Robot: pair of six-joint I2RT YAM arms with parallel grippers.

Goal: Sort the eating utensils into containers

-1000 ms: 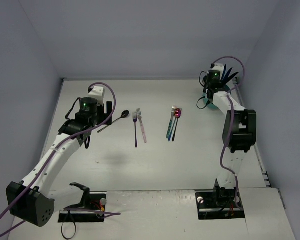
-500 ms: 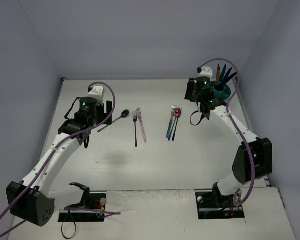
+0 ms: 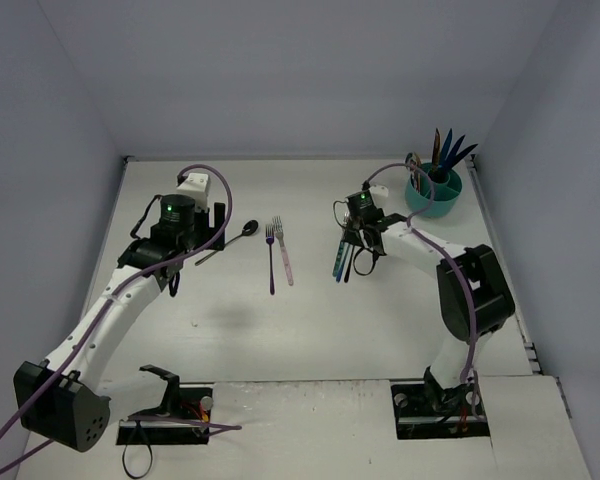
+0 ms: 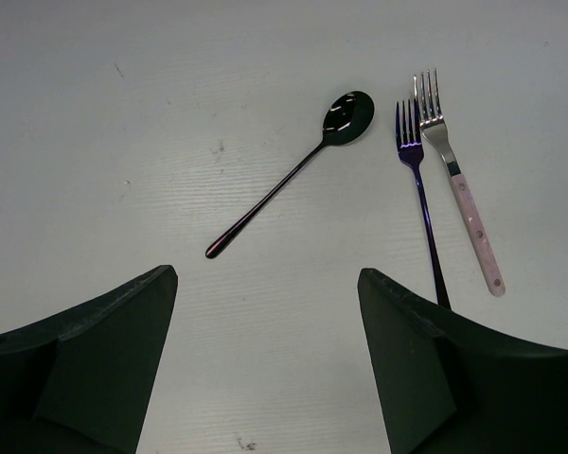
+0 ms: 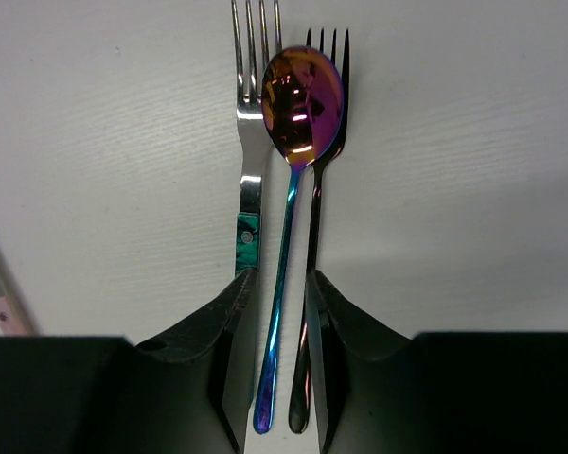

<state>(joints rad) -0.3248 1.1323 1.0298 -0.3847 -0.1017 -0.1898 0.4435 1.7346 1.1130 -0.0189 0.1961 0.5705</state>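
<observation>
The teal container [image 3: 433, 196] stands at the back right with several utensils [image 3: 446, 150] upright in it. My right gripper [image 5: 279, 274] is low over a trio lying side by side: a teal-handled silver fork [image 5: 249, 170], an iridescent spoon [image 5: 303, 85] and a black fork [image 5: 320, 189]. Its jaws stand narrowly apart, straddling the spoon and black fork handles with bare table showing between them. My left gripper [image 4: 265, 274] hangs wide open and empty above the table, short of a black spoon [image 4: 293, 175], a purple fork [image 4: 418, 203] and a pink-handled fork [image 4: 469, 218].
The white table [image 3: 310, 320] is walled on three sides. The right arm's link [image 3: 420, 245] stretches from the trio towards the right edge. The left arm's cable [image 3: 205, 175] loops above its wrist.
My right arm has swung from the container down and left to the trio of utensils, and its jaws widened, then narrowed round two handles. The left arm has not moved.
</observation>
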